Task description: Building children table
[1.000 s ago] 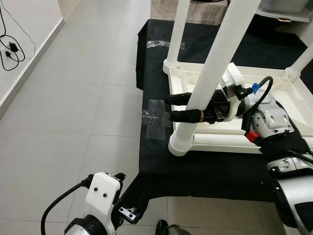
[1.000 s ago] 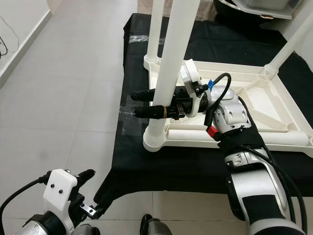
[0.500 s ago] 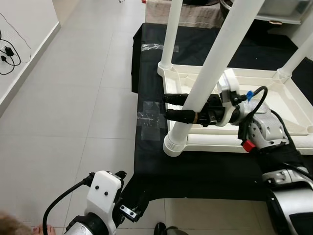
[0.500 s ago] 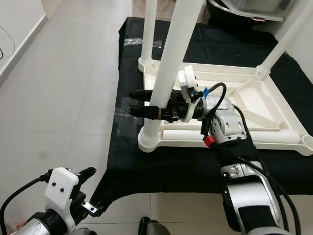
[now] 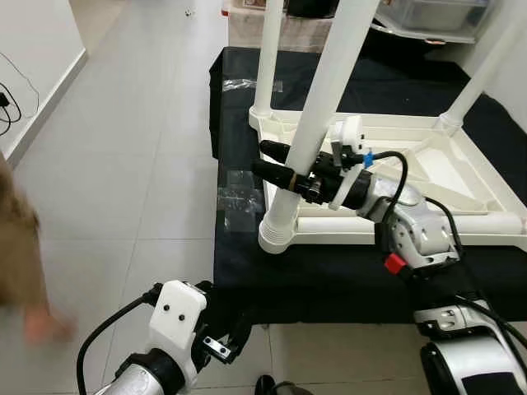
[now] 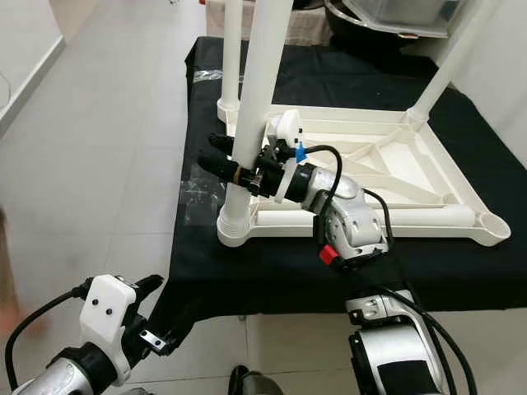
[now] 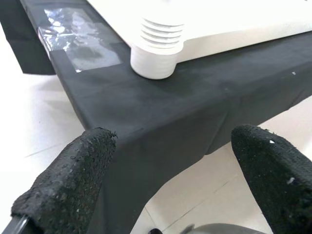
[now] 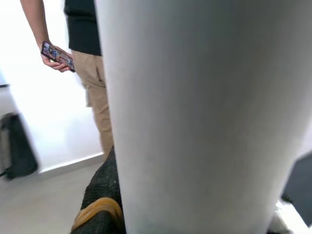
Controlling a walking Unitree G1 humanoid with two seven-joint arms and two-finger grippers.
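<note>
A white children's table [image 5: 461, 222] lies upside down on a black cloth [image 5: 329, 288], its legs pointing up. My right gripper [image 5: 258, 157] reaches from the right and is shut on the near-left leg [image 5: 325, 82], one black finger on each side, a little above the ribbed socket [image 5: 277, 234]. In the right wrist view that leg [image 8: 204, 117] stands very close, with one fingertip [image 8: 100, 195] beside it. My left gripper [image 7: 173, 139] hangs open low at the cloth's front-left corner, nothing between its fingers [image 7: 73, 180].
A patch of clear tape [image 5: 239, 197] lies on the cloth left of the socket. A blurred person [image 5: 16, 247] is at the left edge on the tiled floor. A person holding a phone [image 8: 83, 29] stands beyond the leg. Storage boxes [image 5: 428, 12] sit behind.
The whole head view has shifted, so the camera moved. My right gripper keeps its hold on the leg. A blurred person has come in at the left edge.
</note>
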